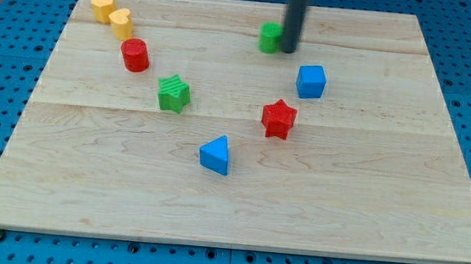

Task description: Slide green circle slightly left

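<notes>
Across the table, taking the green circle as the landmark, the blocks read from the view's left as follows. Far to its left and slightly higher sit two yellow blocks, one just beside the other, too rounded for me to name their shape with confidence. Nearer, still well to its left and a little lower, stands a red cylinder. Lower again and closer comes a green star. Below the green circle, well apart and a touch to its left, lies a blue triangle.

The green circle itself sits near the view's top, slightly right of the middle. My tip stands touching or just beside its right edge, and the rod hides part of that side. This arm carries no pincer, only the rod, so nothing is opened, closed or held.

To the circle's right and lower are a red star and a blue cube, both apart from it.

As I judge it, the main risk is overshoot: the task asks for a slight shift, and a long stroke would carry the circle too far. A second risk is an off-centre push. My tip seems to sit a little low on the circle's right side, so a round block could roll off the tip and drift toward the view's top edge, which is near. Neighbouring blocks look too far away to interfere.
</notes>
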Robot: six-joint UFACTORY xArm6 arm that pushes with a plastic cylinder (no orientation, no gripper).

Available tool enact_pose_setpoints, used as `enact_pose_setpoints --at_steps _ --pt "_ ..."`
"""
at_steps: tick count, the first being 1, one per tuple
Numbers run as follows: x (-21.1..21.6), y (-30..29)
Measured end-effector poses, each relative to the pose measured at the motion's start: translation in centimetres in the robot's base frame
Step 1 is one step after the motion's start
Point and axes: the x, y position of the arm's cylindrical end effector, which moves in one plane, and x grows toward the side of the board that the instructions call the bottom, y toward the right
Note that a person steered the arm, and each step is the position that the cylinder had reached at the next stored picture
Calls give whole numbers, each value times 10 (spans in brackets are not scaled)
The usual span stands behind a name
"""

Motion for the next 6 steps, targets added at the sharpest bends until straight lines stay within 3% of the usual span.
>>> enact_pose_setpoints --at_steps 1,2,4,6 --pt "-13 31" --pt "-47 11" --pt "55 -65" --pt "-19 -66"
